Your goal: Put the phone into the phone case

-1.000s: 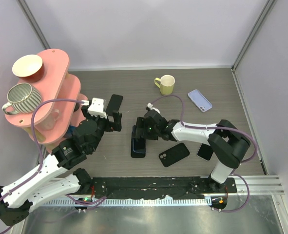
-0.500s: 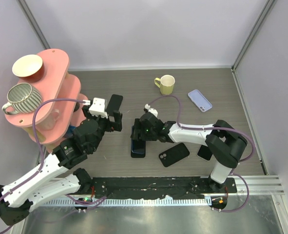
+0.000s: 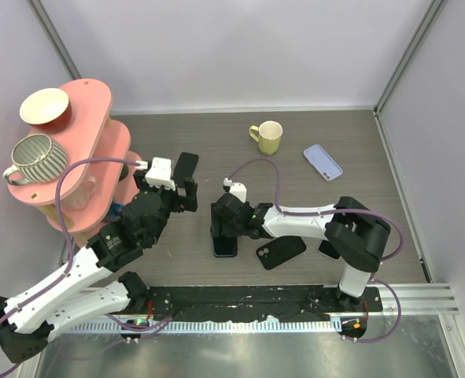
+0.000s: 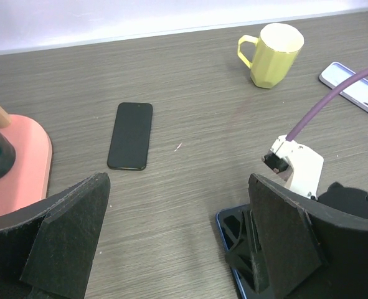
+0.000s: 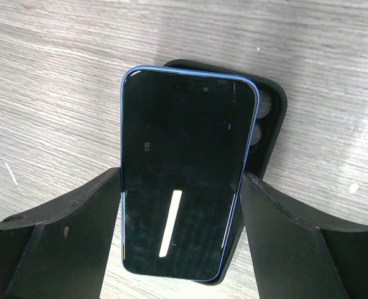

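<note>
My right end effector point(image 5: 180, 190) is clamped on the blue phone point(image 5: 185, 156), which lies skewed atop the black case point(image 5: 269, 121), mid-table point(image 5: 47, 75) toward the near edge. Pressing now could catch an edge on the rim or skid the case.

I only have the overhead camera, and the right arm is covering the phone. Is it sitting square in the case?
Observer: No. On the right wrist camera the phone lies screen up on top of the case, skewed and not seated.
Operator: Which way is it off?
Observer: In that view the case sticks out past the phone's top and right edges, with part of its camera cutout uncovered. None of it shows on the left.
Operator: Is the right gripper on it?
Observer: The right gripper has a finger at each long edge of the phone. I cannot tell whether they are squeezing it.
</note>
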